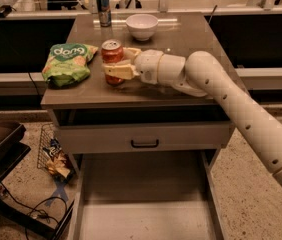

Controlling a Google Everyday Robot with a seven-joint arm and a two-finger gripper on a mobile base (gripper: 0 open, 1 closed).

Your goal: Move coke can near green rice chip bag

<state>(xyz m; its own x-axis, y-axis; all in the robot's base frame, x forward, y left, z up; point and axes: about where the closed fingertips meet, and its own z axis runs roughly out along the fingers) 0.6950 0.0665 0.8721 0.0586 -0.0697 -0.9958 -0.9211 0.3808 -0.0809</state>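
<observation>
The coke can (112, 54), red with a silver top, stands upright on the brown table (181, 39) at its front middle. My gripper (115, 65) is shut on the can, with its cream fingers (120, 72) wrapped around the can's lower half. The white arm reaches in from the right. The green rice chip bag (67, 62), light green with white "dang" lettering, lies on the table's left front, a short gap to the left of the can.
A white bowl (141, 26) and a slim blue-and-silver can (103, 7) stand at the table's back. A closed drawer (144, 137) sits under the tabletop. Snack wrappers (56, 160) and cables (41, 209) lie on the floor at the left.
</observation>
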